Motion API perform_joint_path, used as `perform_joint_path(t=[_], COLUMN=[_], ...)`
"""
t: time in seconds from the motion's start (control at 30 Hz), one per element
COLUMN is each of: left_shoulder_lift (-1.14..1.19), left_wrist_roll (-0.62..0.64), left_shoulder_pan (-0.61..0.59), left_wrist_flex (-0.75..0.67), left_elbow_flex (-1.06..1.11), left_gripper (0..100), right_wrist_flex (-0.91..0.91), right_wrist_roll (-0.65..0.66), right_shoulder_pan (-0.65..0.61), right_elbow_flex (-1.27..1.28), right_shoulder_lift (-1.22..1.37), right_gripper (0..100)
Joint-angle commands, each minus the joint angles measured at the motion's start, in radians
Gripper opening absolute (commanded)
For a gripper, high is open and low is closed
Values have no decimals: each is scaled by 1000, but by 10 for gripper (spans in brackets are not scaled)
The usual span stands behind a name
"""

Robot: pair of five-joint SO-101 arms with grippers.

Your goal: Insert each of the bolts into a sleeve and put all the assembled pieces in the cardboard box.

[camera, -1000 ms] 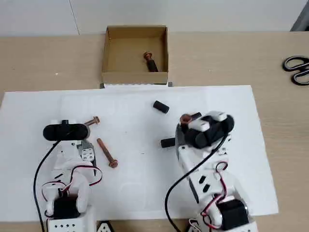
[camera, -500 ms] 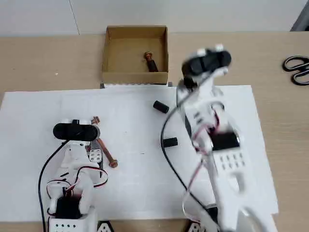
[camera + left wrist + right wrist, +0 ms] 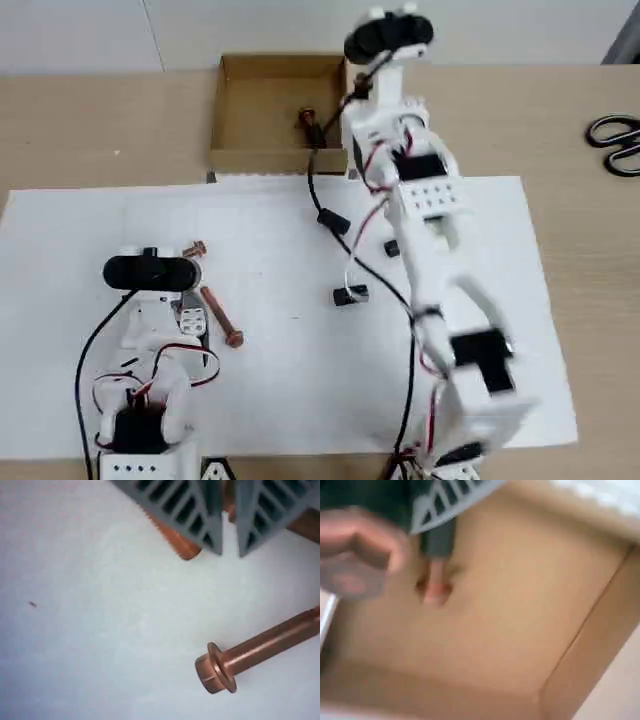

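The cardboard box [image 3: 232,105] held one assembled piece [image 3: 312,128], with the right gripper [image 3: 350,100] above its edge; whether that gripper grasped anything could not be told. The left gripper [image 3: 229,535] sat over one bolt [image 3: 182,545] on the white paper [image 3: 270,380], with a second bolt [image 3: 250,655] just beside it, and its grasp was equally unclear.

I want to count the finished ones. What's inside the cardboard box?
One bolt in its black sleeve lies inside the cardboard box. The right arm covers the box's right edge, so anything beneath it is hidden.
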Motion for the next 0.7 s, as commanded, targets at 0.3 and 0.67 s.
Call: perform_joint_path(t=[0.3, 0.67], left_shoulder_lift=[-9, -9], left_wrist_roll=[-5, -6], left_shoulder_pan=[-2, 0], left_wrist_flex=[-23, -23], left_elbow_flex=[-4, -4], left_gripper=[6, 6], right_wrist_flex=[-21, 31], right_wrist_roll=[55, 78], right_shoulder_pan=[-27, -65], right_elbow_flex=[-664, -804], right_shoulder_lift=[498, 679], right_gripper=[4, 24])
